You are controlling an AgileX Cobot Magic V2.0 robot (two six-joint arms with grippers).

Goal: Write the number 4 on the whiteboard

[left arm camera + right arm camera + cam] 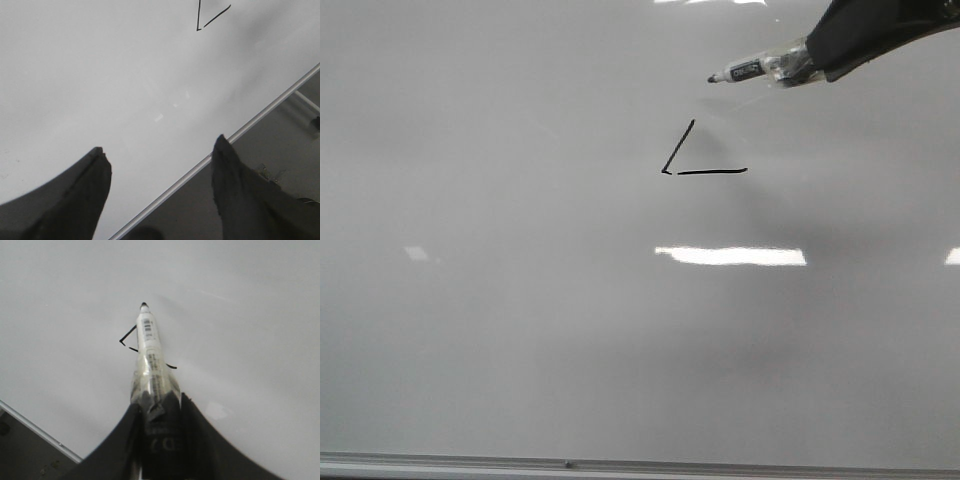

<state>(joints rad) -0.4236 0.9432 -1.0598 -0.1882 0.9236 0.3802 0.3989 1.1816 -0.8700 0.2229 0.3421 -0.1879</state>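
Observation:
The whiteboard [520, 330] fills the front view, glossy pale grey. On it are two black strokes of the number 4 [700, 168]: a slanted left stroke joined to a horizontal crossbar, with no vertical stem. The strokes also show in the left wrist view [210, 17] and the right wrist view [127, 340]. My right gripper [812, 62] is shut on a black-tipped marker [760, 68], also seen in the right wrist view [150, 355]. Its tip is just beyond the top of the slanted stroke and looks lifted off the board. My left gripper [160, 150] is open and empty over the board's near edge.
The board's thin metal frame edge [620, 465] runs along the front and crosses the left wrist view [240, 132]. A grey surface with clutter [295, 150] lies beyond it. Bright light reflections [730, 256] lie below the strokes.

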